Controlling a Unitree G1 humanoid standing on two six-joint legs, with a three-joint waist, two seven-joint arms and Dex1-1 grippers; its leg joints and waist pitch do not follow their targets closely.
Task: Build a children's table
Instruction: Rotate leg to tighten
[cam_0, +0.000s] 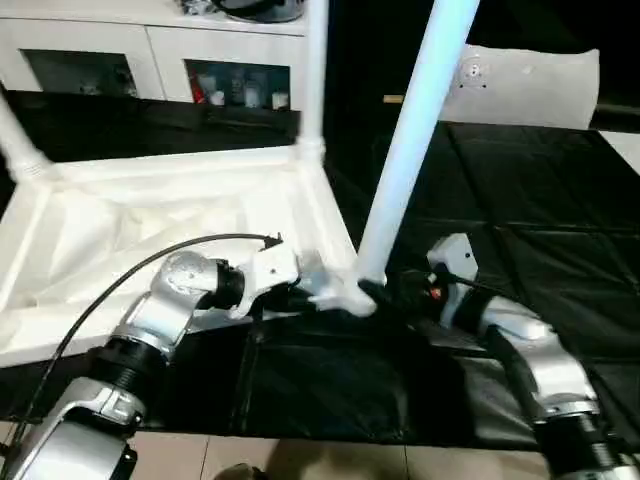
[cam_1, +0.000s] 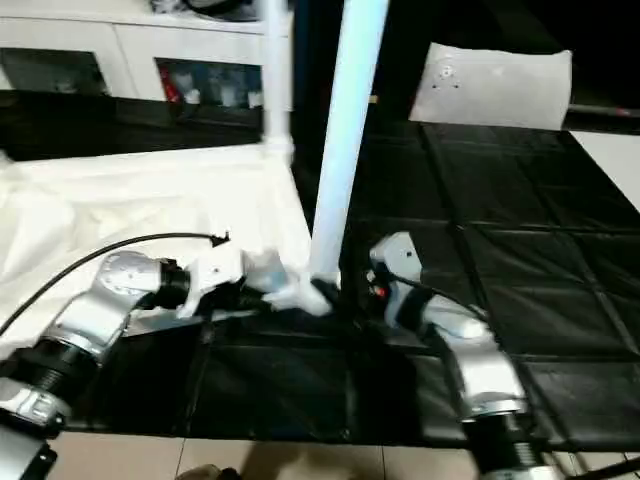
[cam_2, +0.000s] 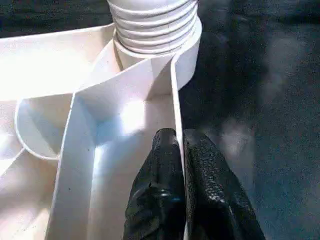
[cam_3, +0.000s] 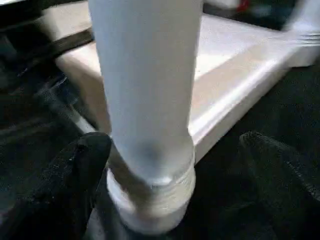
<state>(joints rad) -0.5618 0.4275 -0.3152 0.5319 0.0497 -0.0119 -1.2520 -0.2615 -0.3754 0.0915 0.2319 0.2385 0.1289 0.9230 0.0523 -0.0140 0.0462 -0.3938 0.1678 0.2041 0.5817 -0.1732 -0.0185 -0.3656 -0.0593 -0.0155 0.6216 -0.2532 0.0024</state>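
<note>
The children's table (cam_0: 150, 230) lies upside down on the black padded mat (cam_0: 520, 220), ribbed underside up. A leg (cam_0: 410, 150) stands in its near corner socket, tilted slightly, and another leg (cam_0: 314, 70) rises from the far corner. The left claw (cam_2: 181, 150), pressed together, pinches the table's thin side wall just beside the near leg's threaded base. The right claw (cam_3: 175, 165) is spread wide around that leg's base, its fingers (cam_3: 75, 170) apart from it. Beyond the table stands a white cabinet (cam_0: 150, 50).

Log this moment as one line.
left gripper: shut on tabletop rim | right gripper: open around leg | leg: standing in corner socket
</note>
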